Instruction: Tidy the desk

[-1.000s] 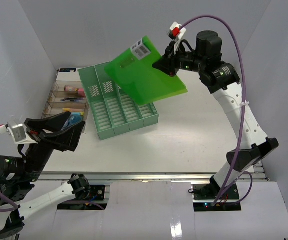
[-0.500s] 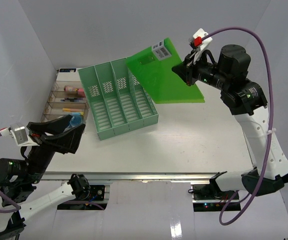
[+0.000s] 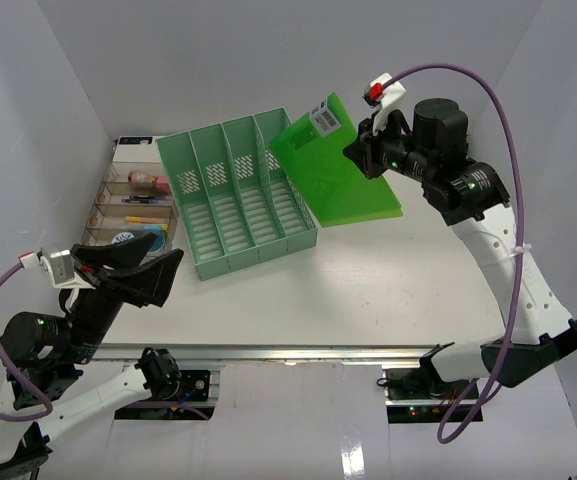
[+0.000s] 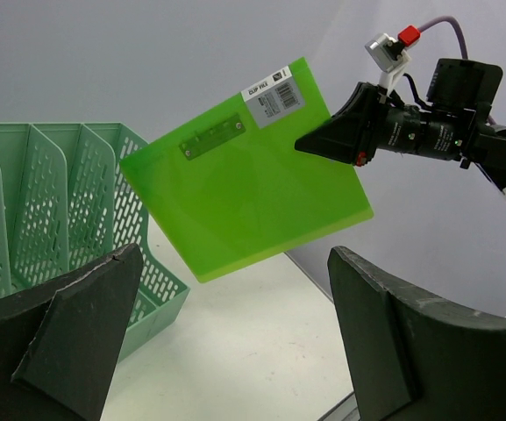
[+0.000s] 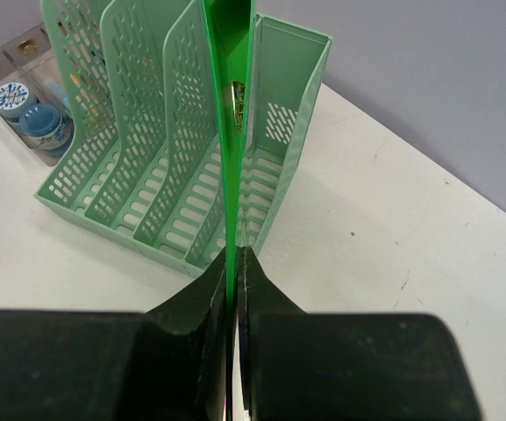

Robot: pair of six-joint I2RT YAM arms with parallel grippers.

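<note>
My right gripper (image 3: pixel 361 154) (image 5: pixel 235 256) is shut on one edge of a bright green clipboard (image 3: pixel 338 172) (image 5: pixel 230 132) (image 4: pixel 244 184) and holds it in the air, tilted. A white barcode label sits at the clipboard's top corner. In the right wrist view the clipboard is edge-on above the right end of the mint-green file rack (image 3: pixel 233 200) (image 5: pixel 130 149) (image 4: pixel 51 210). The rack stands on the white desk (image 3: pixel 388 270) (image 5: pixel 393 228) (image 4: pixel 235 351). High at the near left, my left gripper (image 3: pixel 153 262) (image 4: pixel 235 263) is open and holds nothing.
A clear compartment tray (image 3: pixel 128 195) (image 5: pixel 24 105) with small items, among them pens and a blue cap, stands left of the rack by the left wall. White walls close in the desk on three sides. A metal rail (image 3: pixel 298 350) runs along the near edge.
The right arm carried the clipboard from over the rack out to the right, then back to the rack's right end, and turned it more upright. The left arm sank a little.
</note>
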